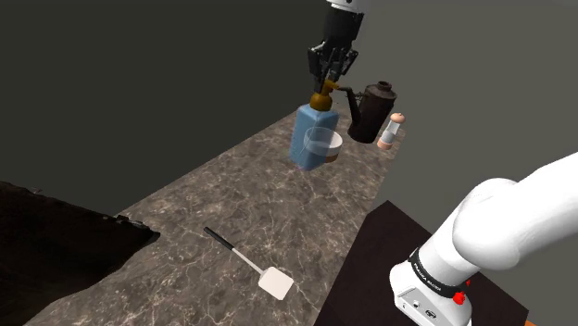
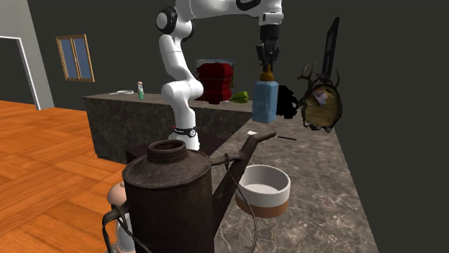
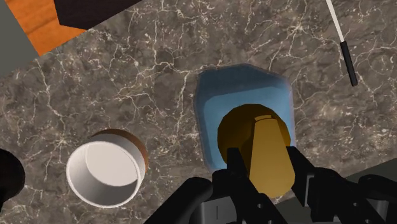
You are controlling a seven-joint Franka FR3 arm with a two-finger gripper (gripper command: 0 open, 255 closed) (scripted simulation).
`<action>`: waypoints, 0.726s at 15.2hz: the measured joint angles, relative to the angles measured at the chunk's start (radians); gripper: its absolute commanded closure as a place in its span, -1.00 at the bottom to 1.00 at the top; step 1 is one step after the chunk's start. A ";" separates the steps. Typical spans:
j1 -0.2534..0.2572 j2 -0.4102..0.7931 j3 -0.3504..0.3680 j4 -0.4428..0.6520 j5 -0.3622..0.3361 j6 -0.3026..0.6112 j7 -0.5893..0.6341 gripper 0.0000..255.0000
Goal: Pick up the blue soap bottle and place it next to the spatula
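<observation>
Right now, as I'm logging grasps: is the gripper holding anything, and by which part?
Yes. The gripper is shut on the blue soap bottle, with its fingers clasping the golden pump top from either side.

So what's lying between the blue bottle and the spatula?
Nothing; the shoulder view shows bare marbled countertop between the blue soap bottle and the spatula.

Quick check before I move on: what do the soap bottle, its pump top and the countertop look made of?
Soap bottle: translucent blue, likely plastic or glass; the white bowl shows through it in the shoulder view. Pump top: opaque golden brown, metal or plastic, cannot tell. Countertop: dark polished-looking stone, marble-like, with pale veining.
</observation>
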 measured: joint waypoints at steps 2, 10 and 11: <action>0.014 0.025 0.031 0.000 0.006 0.026 0.043 1.00; 0.070 0.178 0.156 0.055 -0.001 0.128 0.224 1.00; 0.078 0.199 0.170 0.062 -0.005 0.142 0.247 1.00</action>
